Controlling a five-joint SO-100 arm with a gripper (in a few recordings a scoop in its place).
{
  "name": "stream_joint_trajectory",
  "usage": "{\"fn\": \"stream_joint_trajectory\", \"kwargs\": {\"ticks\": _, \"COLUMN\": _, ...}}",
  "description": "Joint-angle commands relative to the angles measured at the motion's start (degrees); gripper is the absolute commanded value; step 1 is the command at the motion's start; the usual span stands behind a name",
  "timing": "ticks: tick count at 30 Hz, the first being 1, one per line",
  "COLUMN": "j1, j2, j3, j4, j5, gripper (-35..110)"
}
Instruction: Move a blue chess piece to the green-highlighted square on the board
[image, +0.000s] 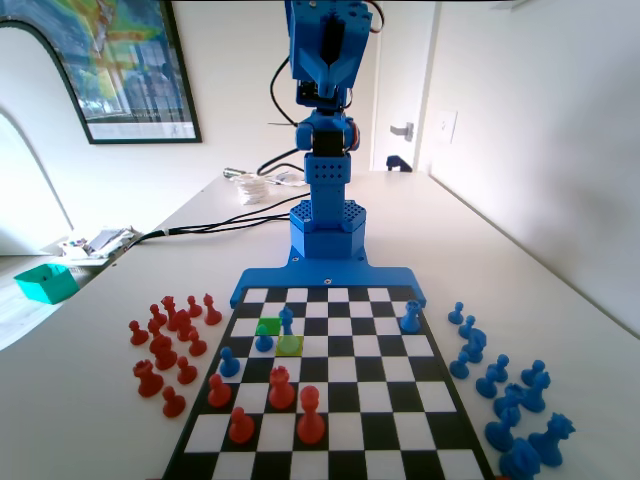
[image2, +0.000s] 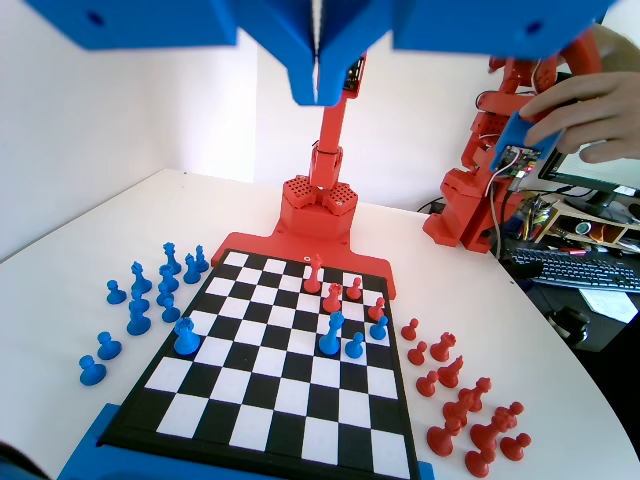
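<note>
From the far end of the board (image: 330, 400), the fixed view has the coloured squares: the green-highlighted square (image: 268, 326) sits toward the left of the board in one of the rows nearer the blue arm, and a paler yellowish-lime square (image: 290, 345) touches it corner to corner, one row closer to the camera. The blue chess piece (image: 287, 321) stands upright at the lime square's far edge, just right of the green square and not on it, with a short blue pawn (image: 264, 342) just below the green square. The wrist view shows none of that colouring, only plain black and white squares; there the same slim piece (image2: 331, 333) stands near the middle of the board, with a blue pawn just to its right. What the wrist view adds is the fingers (image2: 318, 70): they hang from the top edge pressed together, clenched on nothing, high above the board and well apart from the piece, which lies far below them and slightly right. Red pieces (image: 172, 345) lie in a cluster on the white surface (image: 560, 300) left of the board in the fixed view, spare blue pieces (image: 505, 390) on the right; the wrist view swaps those sides. A framed poster (image: 120, 65) hangs on the wall, and any writing on it is too blurred to read.
</note>
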Motion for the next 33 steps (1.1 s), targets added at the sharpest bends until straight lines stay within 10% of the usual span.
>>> {"fn": "stream_joint_trajectory", "kwargs": {"ticks": 1, "j1": -0.1, "j2": 0.2, "j3": 0.2, "j4": -0.1, "j5": -0.4, "gripper": 2}}
{"fn": "stream_joint_trajectory", "kwargs": {"ticks": 33, "j1": 1.1, "j2": -25.9, "j3": -17.8, "j4": 4.5, "j5": 6.2, "gripper": 1}}
